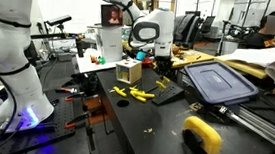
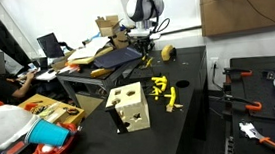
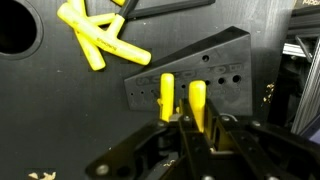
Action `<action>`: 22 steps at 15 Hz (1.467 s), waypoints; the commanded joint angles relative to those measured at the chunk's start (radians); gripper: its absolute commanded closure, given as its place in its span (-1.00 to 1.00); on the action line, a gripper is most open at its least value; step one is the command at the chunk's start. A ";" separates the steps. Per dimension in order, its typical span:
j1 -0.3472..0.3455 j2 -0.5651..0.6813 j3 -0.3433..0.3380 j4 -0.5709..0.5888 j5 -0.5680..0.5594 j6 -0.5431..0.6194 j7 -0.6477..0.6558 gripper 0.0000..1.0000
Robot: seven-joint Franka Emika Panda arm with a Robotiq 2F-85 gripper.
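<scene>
In the wrist view my gripper (image 3: 197, 120) is shut on the yellow handle of a T-handle hex key, held right at a black angled block with small holes (image 3: 218, 62). A second yellow T-handle hex key stands in the block just beside the held one. Several loose yellow T-handle hex keys lie on the black table further off. In both exterior views the gripper (image 1: 162, 62) (image 2: 145, 44) hangs low over the table, beyond the loose yellow hex keys. Whether the held hex key sits in a hole is hidden by the fingers.
A wooden box with cut-out holes (image 1: 128, 71) (image 2: 130, 106) stands near the hex keys. A dark blue lid (image 1: 217, 82) and a yellow curved object (image 1: 204, 135) (image 2: 169, 53) lie nearby. A round hole in the table (image 3: 15, 25) is near the loose hex keys. A blue cup sits at a table corner.
</scene>
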 commanded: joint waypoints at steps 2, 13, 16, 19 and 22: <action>0.009 -0.038 -0.021 -0.027 -0.019 -0.009 0.007 0.92; 0.009 -0.035 -0.015 -0.024 -0.010 0.071 -0.005 0.92; 0.002 -0.032 -0.005 -0.024 0.005 0.083 -0.017 0.92; -0.001 -0.028 0.003 -0.021 0.016 0.083 -0.023 0.92; -0.001 -0.025 0.006 -0.019 0.017 0.082 -0.023 0.92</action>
